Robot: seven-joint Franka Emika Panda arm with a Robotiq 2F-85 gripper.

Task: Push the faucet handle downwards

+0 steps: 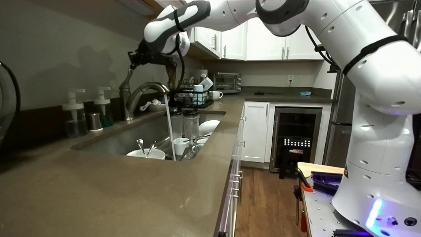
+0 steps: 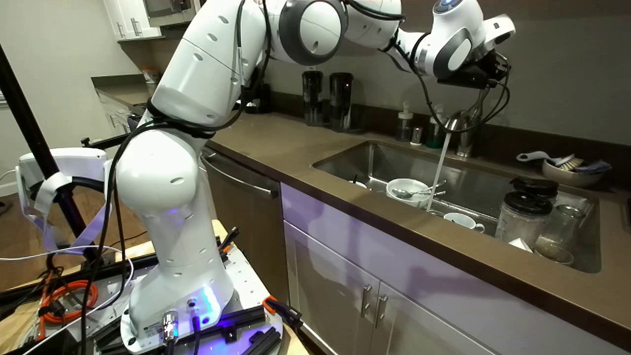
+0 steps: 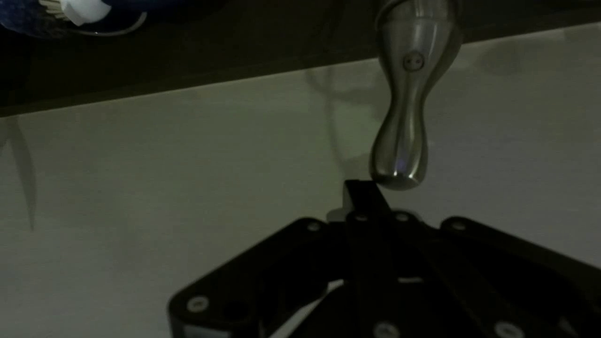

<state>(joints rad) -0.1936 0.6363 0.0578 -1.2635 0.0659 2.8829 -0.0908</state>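
Holding its fingers pressed together, the black gripper sits at the rounded tip of the slim grey-metal faucet handle, which juts upward from the arched steel faucet; whether they touch cannot be told.

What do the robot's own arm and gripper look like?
The arm is white and rounded, with dark grey bands, black straps and black cables along it; a bluish light strip glows on its base. The gripper is black and angular, with pale screw heads.
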